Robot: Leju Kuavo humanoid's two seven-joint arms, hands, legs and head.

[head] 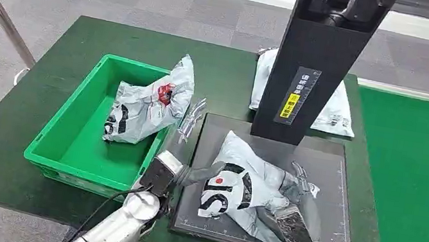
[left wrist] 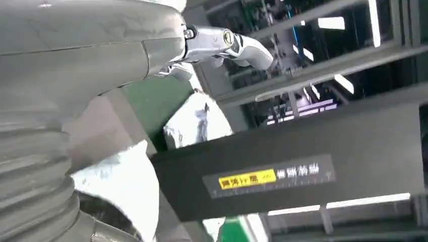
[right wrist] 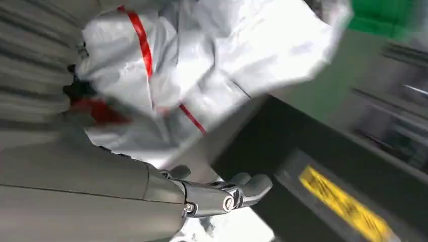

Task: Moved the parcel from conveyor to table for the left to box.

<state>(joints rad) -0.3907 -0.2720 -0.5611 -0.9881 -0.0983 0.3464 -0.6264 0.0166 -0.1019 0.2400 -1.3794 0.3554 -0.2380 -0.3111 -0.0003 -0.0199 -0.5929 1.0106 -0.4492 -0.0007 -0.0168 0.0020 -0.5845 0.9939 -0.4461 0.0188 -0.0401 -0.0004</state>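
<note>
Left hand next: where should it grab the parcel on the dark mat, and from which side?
Take the parcel at its near-left edge, coming in from the bin side. That edge bulges up toward the left hand, while the right hand covers the other end.

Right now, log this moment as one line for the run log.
stage: handover on mat | right hand: holds parcel on grey mat | left hand: open, touching parcel | bin: one parcel inside

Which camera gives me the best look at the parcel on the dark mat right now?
The head view: the parcel on the mat shows nearly whole between the left hand and right hand. The right wrist view shows blurred crumpled wrapping close up; the left wrist view shows a white patch.
</note>
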